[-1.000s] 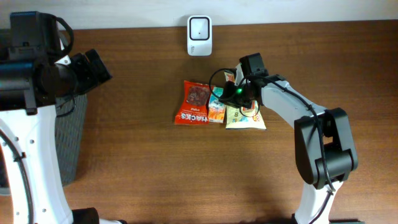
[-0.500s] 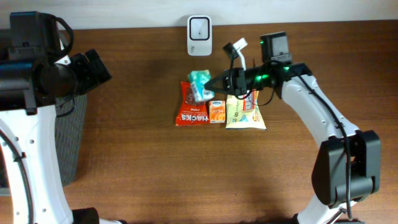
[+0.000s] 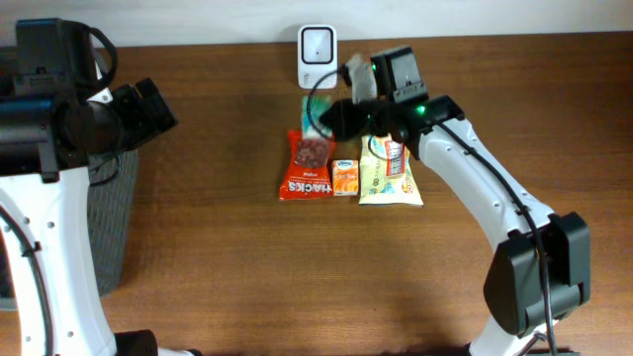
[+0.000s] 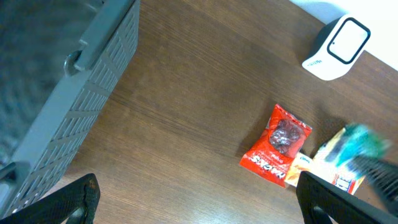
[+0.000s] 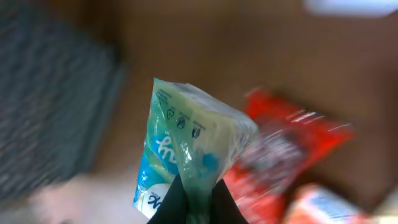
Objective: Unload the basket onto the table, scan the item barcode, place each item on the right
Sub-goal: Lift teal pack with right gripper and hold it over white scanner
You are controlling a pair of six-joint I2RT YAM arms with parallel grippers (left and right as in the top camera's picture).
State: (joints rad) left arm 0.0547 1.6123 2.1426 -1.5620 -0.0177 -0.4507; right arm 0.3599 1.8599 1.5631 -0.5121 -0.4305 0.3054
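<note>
- Though off the table, not yet scanned (no sign of a read, at least).
- Holds the packet (image 5: 186, 149) pinched tight in the right gripper (image 3: 332, 117), aloft near the scanner (image 3: 317, 56).
- Parks the left gripper (image 3: 153, 107) wide apart and empty, by the bin (image 3: 109, 218).
- Done, by the look of it: pick and lift.
- Left: turning the barcode to the scanner; cannot tell which face carries it.

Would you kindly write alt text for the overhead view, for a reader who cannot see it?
The right hand holds a teal packet close to a white scanner at the back of a wooden table. A red packet, an orange packet and a pale yellow packet lie side by side in front; a grey basket stands at the left.
</note>
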